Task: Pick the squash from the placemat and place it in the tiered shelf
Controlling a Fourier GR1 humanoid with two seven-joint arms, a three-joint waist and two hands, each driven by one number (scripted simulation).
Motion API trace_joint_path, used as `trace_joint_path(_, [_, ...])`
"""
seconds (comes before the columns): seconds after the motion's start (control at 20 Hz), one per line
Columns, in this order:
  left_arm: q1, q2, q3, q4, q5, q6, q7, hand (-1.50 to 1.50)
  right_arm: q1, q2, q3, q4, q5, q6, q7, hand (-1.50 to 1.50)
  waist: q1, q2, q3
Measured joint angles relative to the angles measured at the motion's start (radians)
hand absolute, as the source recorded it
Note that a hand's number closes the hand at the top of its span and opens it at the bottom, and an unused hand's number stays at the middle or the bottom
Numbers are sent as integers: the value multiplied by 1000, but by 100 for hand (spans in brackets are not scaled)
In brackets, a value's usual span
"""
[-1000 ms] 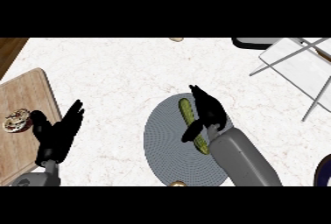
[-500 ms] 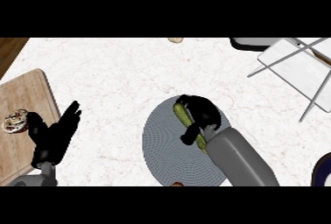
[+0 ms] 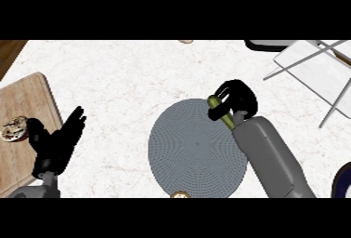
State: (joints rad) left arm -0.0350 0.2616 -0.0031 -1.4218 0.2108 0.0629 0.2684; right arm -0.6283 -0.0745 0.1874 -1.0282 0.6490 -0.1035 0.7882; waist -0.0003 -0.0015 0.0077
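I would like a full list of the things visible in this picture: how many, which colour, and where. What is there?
counter: one, white speckled, under everything
placemat: one, grey, round, centre
squash: one, green, at the placemat's upper right edge, held
shelf: one, white with grey rods, top right
cutting board: one, light wood, left edge
small item: one, brown and white, on the cutting board; too small to identify
tan bits: two, one at the top edge, one at the placemat's lower edge
left hand: one, black, open, resting lower left
right hand: one, black, curled round the squash
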Motion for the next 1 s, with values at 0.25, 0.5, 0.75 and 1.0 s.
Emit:
trace_joint_path(0.25, [-7,-7,0,3,-3,3,7,0,-137,-16,-55,2,115,-130,179,150,4,-3,0])
trace_joint_path(0.5, [-2,-5,11,10,-2,0,0,0,-271,-32,-43,-43,280,-150,282,150,0,-9,-1])
trace_joint_path(0.75, [4,-9,12,12,-6,-2,-2,0,-389,-57,-53,-110,430,-103,364,150,-11,-15,-1])
trace_joint_path(1.0, [12,-3,19,7,-6,-11,-10,0,-498,-97,-111,-151,511,-29,405,150,-12,-15,-1])
